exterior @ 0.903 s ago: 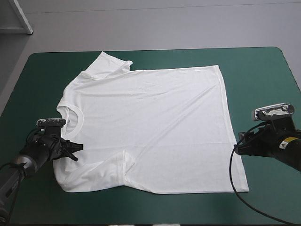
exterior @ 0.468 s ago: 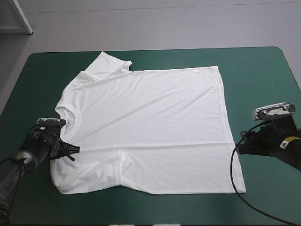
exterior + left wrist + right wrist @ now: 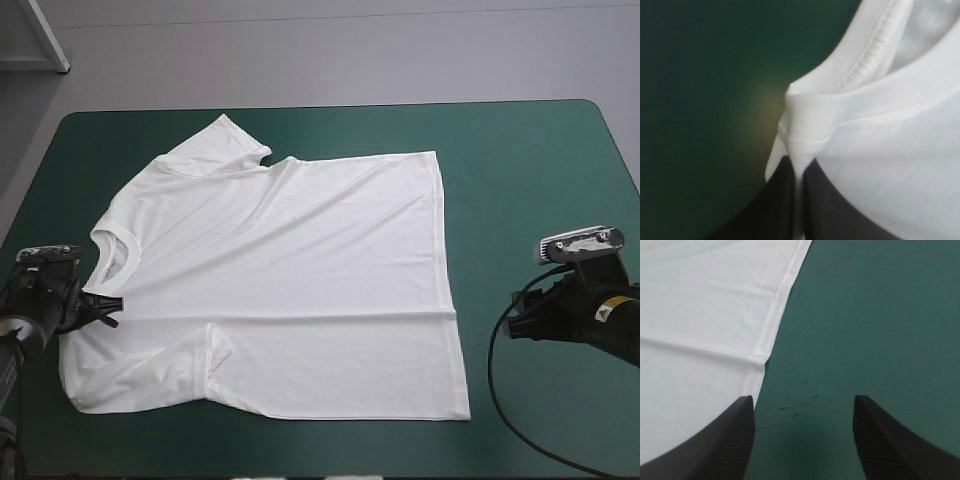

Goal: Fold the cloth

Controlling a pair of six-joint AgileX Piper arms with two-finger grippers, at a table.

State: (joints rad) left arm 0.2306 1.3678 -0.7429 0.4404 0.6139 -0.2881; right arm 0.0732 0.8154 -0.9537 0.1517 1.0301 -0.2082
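Near the table's [image 3: 520,150] left edge, pinched T-shirt [image 3: 880,165] fabric hides the left gripper's [image 3: 799,175] fingertips, all blurred. The right gripper's [image 3: 802,399] finger bases are cut off.

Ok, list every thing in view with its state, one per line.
T-shirt: spread flat, unfolded, pinched at the shoulder beside the collar.
left gripper: shut on the T-shirt.
right gripper: open, empty, just off the T-shirt's hem.
teal-green cover: partly under the T-shirt.

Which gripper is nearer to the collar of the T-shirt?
Left. The left gripper pinches the T-shirt right beside the collar; the right gripper stands open over the teal-green cover beyond the hem.
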